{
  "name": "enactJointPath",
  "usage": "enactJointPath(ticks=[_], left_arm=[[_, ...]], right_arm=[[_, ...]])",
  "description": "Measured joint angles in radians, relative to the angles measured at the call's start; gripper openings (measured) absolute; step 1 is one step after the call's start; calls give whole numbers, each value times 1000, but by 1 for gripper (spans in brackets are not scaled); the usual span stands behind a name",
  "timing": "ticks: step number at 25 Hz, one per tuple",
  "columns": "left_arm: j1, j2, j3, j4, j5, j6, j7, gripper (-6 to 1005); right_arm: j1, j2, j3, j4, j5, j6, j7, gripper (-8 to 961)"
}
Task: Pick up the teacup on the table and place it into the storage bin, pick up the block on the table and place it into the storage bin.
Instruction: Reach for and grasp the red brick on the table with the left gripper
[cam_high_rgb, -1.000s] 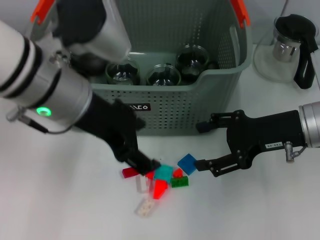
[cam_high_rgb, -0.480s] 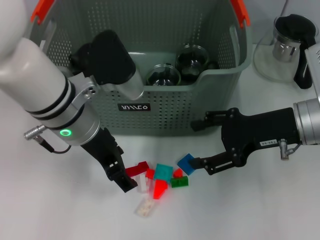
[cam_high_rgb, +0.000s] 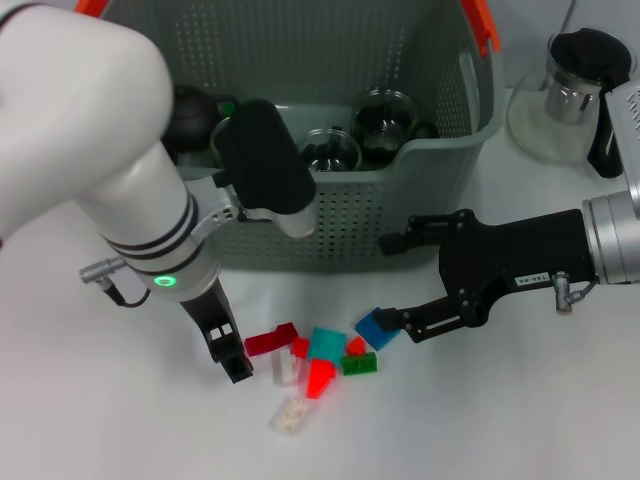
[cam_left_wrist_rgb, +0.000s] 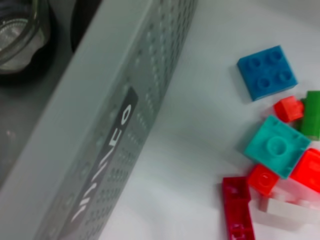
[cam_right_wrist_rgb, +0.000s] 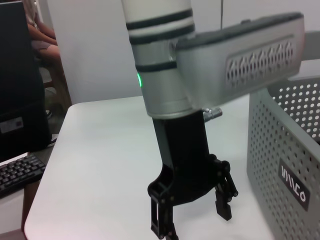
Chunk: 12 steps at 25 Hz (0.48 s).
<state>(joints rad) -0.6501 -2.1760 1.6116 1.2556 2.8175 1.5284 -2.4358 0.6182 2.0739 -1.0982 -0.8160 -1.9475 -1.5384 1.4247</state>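
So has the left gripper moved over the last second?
Yes. The left gripper pulled left, away from the scattered plastic blocks, toward open table.

My black left gripper (cam_high_rgb: 232, 358) hangs by a dark red block (cam_high_rgb: 270, 341); teal block (cam_high_rgb: 326, 343), blue block (cam_high_rgb: 375, 328), grey-green perforated storage bin (cam_high_rgb: 350, 220).

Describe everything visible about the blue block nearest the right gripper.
The blue block is a flat square plastic brick with four round studs on top, seen clearly in the left wrist view. It lies flat on the white table, slightly apart from the other blocks. The right gripper's lower finger is well above it, not touching it.
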Motion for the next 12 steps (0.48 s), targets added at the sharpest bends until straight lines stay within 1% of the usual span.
enactJointPath(ticks=[4, 12], left_arm=[[-13, -1, 40, -9, 8, -15, -25, 877], [-29, -1, 87, -11, 2, -33, -58, 860]], right_arm=[[0, 0, 1, 0, 0, 4, 0, 941], [-2, 0, 8, 0, -1, 5, -5, 941]])
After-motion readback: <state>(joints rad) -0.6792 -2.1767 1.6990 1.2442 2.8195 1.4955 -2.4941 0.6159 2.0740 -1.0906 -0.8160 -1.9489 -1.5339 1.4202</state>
